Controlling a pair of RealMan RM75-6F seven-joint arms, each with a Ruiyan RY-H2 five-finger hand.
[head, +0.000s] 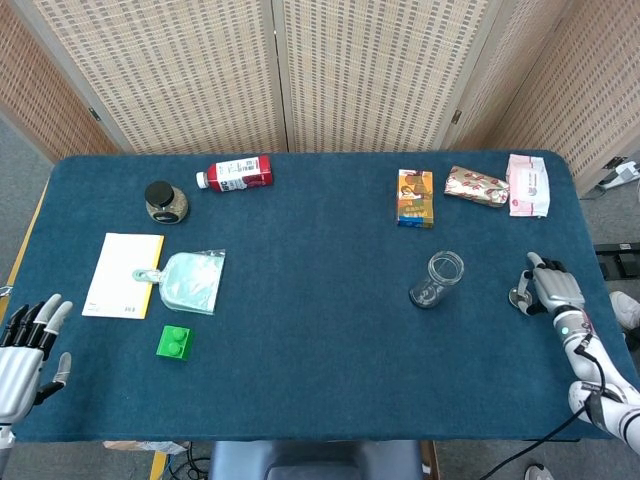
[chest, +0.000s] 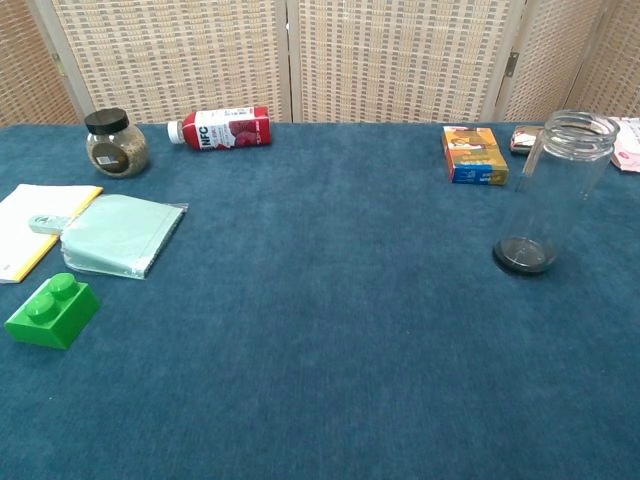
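My right hand (head: 556, 290) lies at the table's right edge, fingers pointing left, fingertips at a small round metal lid (head: 518, 296) that lies flat on the blue cloth. Whether the fingers grip the lid is not plain. A clear, lidless glass jar (head: 437, 279) (chest: 555, 190) stands upright a short way left of the lid. My left hand (head: 25, 350) hangs at the front left corner, fingers spread and holding nothing; a notepad is the nearest thing to it. Neither hand shows in the chest view.
Left side: yellow notepad (head: 124, 275), pale green pouch (head: 192, 282), dark-lidded jar (head: 165, 201), red bottle (head: 236, 173) lying down. Back right: orange box (head: 415, 197), snack packet (head: 477, 186), pink tissue pack (head: 527, 185). Woven screens stand behind the table (head: 320, 330).
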